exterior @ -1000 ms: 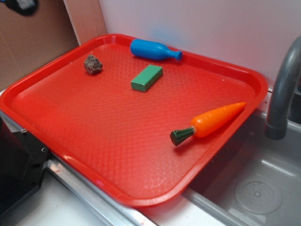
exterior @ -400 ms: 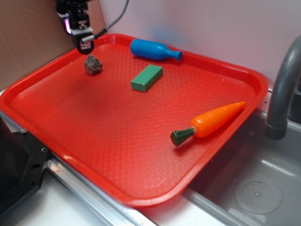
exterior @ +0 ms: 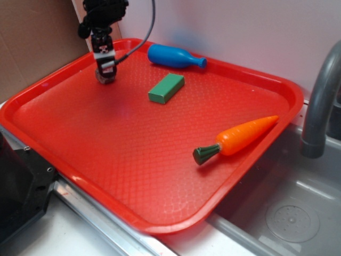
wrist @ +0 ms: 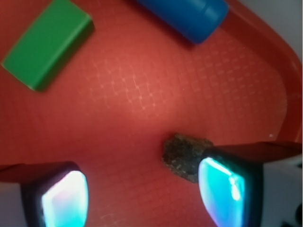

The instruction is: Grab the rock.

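The red tray (exterior: 160, 160) carries all items. No legible writing. The gripper (exterior: 106, 72) is at the far-left corner, fingers (wrist: 227, 189) wide apart; the right one hangs above the rock (wrist: 182, 156), nothing clamped.

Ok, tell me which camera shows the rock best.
The wrist view. There the rock lies in plain sight on the red tray, partly overlapped by one fingertip, with the gripper open. In the exterior view the gripper covers most of the rock; only a sliver shows.
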{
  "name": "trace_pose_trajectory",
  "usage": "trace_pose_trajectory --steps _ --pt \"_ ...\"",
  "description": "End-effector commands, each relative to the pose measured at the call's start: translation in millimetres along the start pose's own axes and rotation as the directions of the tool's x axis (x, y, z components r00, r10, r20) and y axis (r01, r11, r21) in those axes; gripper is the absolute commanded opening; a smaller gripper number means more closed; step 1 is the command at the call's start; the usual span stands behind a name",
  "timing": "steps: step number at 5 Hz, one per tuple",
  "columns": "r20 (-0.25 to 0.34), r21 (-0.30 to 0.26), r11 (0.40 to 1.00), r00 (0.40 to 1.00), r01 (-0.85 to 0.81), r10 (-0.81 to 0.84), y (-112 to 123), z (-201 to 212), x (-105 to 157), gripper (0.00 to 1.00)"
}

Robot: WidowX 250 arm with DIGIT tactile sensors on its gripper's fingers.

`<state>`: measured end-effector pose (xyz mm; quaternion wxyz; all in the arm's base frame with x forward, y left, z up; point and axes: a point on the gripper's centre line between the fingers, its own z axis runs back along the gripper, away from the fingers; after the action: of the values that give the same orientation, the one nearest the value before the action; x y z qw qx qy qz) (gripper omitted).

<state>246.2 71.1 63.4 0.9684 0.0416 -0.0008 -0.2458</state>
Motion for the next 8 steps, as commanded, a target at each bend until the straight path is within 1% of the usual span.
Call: trace_pose_trajectory --steps 1,2,3,4,6,7,8 --pt "0.151 0.081 0.995 0.988 -0.051 0.038 29 -11 -4 1.00" --pt "0.147 0.062 0.998 0.989 -0.017 0.008 32 -24 13 1.00" --pt "0.135 0.027 1.000 0.991 -0.004 0.001 34 -34 11 1.00" --pt "0.133 0.002 1.000 0.991 0.018 -0.018 29 -42 14 1.00" --pt "0.141 0.009 1.000 0.990 0.025 -0.026 19 -38 7 1.00" --pt "0.130 0.006 1.000 0.991 0.006 -0.007 17 -41 6 0.00" --pt "0.139 0.004 1.000 0.990 -0.009 0.008 17 -39 2 0.00"
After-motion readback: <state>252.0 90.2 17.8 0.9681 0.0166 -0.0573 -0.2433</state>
